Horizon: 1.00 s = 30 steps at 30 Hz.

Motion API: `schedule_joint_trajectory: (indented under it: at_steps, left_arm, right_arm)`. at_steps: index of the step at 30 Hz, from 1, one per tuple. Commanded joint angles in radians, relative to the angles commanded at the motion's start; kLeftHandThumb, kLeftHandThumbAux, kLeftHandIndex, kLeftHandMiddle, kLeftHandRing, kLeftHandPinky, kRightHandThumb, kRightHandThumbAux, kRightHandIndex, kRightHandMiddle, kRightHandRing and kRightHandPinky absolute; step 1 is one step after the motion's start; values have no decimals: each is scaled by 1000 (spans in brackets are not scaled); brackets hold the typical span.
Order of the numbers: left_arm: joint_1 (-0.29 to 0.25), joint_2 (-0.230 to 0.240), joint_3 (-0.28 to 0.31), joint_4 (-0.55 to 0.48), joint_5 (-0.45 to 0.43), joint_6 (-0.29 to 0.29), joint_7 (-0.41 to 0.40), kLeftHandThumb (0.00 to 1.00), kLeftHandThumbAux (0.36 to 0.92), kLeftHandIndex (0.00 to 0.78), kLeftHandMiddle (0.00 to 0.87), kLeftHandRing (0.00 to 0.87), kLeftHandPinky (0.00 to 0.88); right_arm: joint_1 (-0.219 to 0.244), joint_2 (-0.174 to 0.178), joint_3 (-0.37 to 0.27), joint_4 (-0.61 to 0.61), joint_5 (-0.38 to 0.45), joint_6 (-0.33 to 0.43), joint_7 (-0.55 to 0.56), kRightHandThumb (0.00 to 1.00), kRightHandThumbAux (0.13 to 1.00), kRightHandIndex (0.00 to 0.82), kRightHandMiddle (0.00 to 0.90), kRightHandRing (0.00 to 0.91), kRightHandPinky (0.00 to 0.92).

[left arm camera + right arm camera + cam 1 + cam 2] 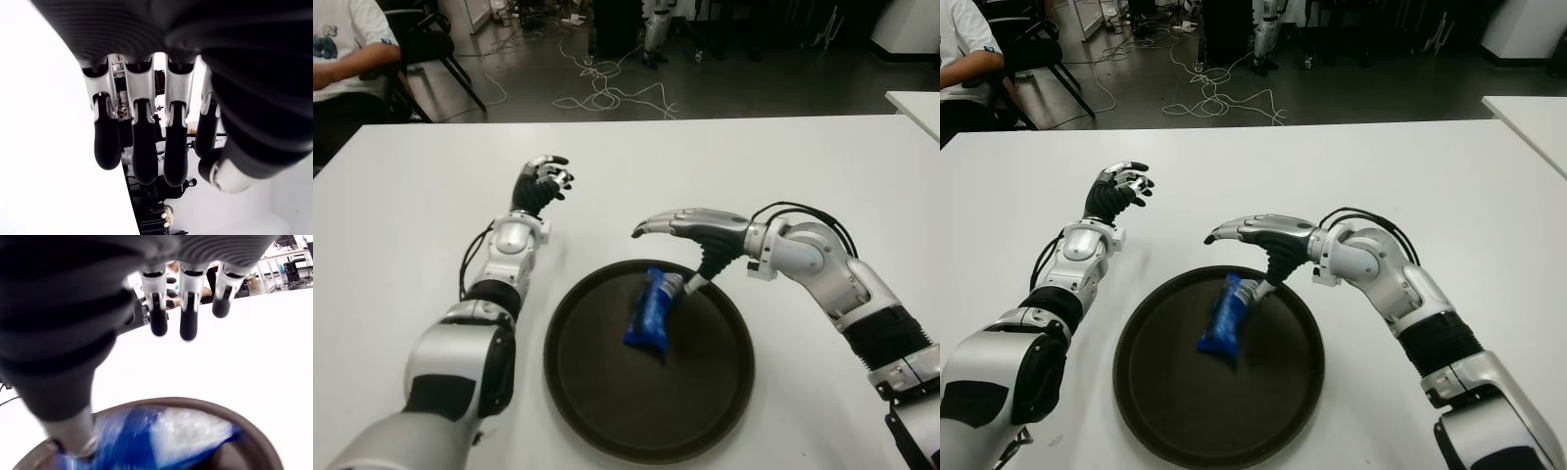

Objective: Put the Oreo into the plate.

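The blue Oreo pack [651,309] lies tilted inside the dark round plate [607,401], near its far rim. My right hand [690,235] hovers over that rim with its fingers stretched out flat and its thumb pointing down, the thumb tip at the pack's upper end. The right wrist view shows the Oreo pack [161,440] in the plate [254,440] under my spread fingers [188,323]. My left hand [540,184] shows on the table to the left of the plate, fingers loosely curled and holding nothing.
The white table [411,215] spreads around the plate. A seated person [342,49] is at the far left corner. Cables [607,98] lie on the floor beyond the table. Another white table edge [918,106] shows at far right.
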Motion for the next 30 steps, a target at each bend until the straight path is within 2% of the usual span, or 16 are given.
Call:
schedule_joint_trajectory:
  at_steps: [15, 24, 26, 30]
  left_arm:
    - [-1, 1, -3, 1, -1, 5, -2, 820, 689, 349, 506, 485, 530]
    - [0, 2, -3, 2, -2, 3, 0, 819, 689, 349, 500, 481, 523]
    - [0, 2, -2, 2, -3, 3, -1, 818, 689, 349, 502, 482, 523]
    - [-1, 3, -4, 2, -2, 1, -2, 818, 689, 347, 504, 485, 524]
  right_arm:
    - [10, 15, -8, 17, -26, 15, -48, 0, 703, 0, 0, 0, 0]
    - [-9, 21, -14, 79, -32, 2, -98, 0, 666, 0, 0, 0, 0]
    - [-26, 26, -16, 121, -35, -6, -123, 0, 660, 0, 0, 0, 0]
    - [-113, 48, -26, 304, -36, -39, -190, 0, 656, 0, 0, 0, 0]
